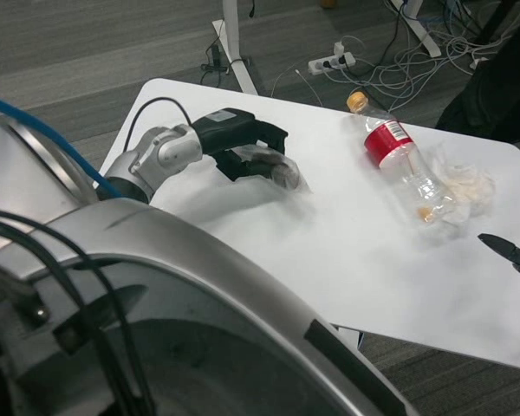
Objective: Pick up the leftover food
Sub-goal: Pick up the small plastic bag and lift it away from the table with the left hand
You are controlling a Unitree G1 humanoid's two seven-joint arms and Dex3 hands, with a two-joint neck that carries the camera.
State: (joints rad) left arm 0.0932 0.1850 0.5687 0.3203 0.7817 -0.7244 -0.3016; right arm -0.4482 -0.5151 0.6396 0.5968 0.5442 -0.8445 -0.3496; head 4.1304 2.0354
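My left hand reaches over the left-middle of the white table. Its fingers curl around a small greyish lump of leftover food, held just off the tabletop with a shadow beneath it. A clear plastic bottle with a red label and an orange cap lies on its side at the far right. A crumpled white wrapper lies against it, with a small orange scrap near the bottle's base. Only the fingertips of my right hand show at the right edge, stretched out and holding nothing.
Table legs, a power strip and tangled cables lie on the grey carpet beyond the table's far edge. A dark shape stands at the far right corner. My own body fills the lower left.
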